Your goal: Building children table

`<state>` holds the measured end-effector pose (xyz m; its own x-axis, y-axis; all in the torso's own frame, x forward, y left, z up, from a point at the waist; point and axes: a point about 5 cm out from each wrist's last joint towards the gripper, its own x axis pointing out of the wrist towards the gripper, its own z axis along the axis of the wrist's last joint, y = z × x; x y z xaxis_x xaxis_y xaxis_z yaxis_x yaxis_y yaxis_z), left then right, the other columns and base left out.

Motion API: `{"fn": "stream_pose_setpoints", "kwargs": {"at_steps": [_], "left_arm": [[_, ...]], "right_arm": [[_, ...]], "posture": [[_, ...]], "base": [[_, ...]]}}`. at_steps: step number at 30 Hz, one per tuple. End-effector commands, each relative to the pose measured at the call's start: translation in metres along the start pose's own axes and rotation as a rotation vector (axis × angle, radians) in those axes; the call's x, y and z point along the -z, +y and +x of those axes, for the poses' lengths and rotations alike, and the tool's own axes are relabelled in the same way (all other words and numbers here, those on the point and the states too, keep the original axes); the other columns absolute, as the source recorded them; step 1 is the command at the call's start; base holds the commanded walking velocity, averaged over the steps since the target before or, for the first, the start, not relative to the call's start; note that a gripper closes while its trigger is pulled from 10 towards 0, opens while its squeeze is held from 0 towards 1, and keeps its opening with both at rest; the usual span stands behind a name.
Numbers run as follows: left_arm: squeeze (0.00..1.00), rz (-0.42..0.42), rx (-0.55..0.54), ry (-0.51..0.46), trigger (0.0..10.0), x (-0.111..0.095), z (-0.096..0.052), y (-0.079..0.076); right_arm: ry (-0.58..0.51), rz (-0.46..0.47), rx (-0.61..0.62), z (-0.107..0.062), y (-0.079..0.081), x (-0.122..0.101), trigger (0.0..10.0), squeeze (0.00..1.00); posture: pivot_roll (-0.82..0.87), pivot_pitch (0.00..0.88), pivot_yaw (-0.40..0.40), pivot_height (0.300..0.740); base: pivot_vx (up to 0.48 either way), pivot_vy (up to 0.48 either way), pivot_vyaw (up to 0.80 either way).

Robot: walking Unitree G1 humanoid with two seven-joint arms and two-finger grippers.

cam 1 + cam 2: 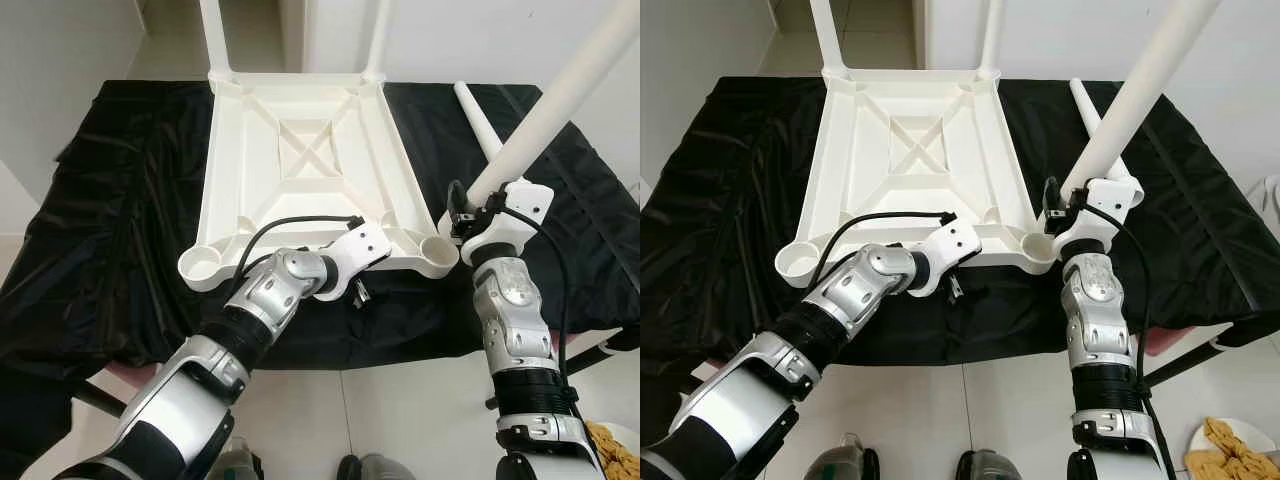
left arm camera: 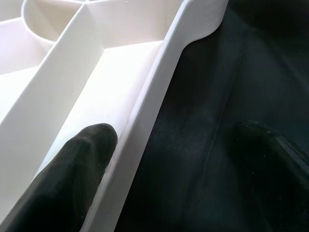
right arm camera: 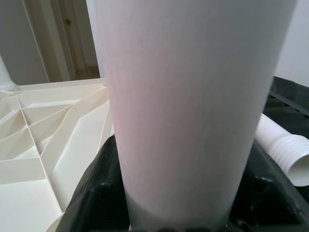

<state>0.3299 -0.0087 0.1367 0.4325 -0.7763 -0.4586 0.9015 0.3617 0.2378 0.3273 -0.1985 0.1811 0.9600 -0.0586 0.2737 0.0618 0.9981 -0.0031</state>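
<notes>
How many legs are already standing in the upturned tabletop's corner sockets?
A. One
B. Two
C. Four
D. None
B: two legs stand in the far sockets of the tabletop; both near sockets are empty, the right gripper holds a third leg, and a fourth lies on the black cloth.

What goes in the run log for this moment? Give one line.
left pincer: open astride tabletop near rim | right pincer: holding white leg by near-right socket | spare leg: on black cloth
</notes>
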Motion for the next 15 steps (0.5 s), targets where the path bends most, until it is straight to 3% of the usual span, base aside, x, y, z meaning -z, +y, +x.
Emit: {"fn": "stream_pose_setpoints", "kwargs": {"at_steps": [1,10,15], "left_arm": [[0.00,0.003,-0.067,0.038,10.0,0.001,0.004,0.003],[0.00,0.043,-0.052,0.041,10.0,-0.008,0.010,0.004],[0.00,0.075,-0.038,0.011,10.0,-0.024,0.015,0.003]], "right_arm": [[-0.002,0.002,0.011,-0.002,-0.002,-0.001,10.0,0.00],[0.002,0.002,0.018,-0.003,-0.003,0.000,10.0,0.00],[0.002,0.001,0.030,-0.004,-0.004,0.000,10.0,0.00]], "posture": [[0.03,0.053,-0.005,0.740],[0.02,0.061,0.001,0.740],[0.02,0.064,0.008,0.740]], "base": [[0.000,0.000,0.00],[0.000,0.000,0.00],[0.000,0.000,0.00]]}}
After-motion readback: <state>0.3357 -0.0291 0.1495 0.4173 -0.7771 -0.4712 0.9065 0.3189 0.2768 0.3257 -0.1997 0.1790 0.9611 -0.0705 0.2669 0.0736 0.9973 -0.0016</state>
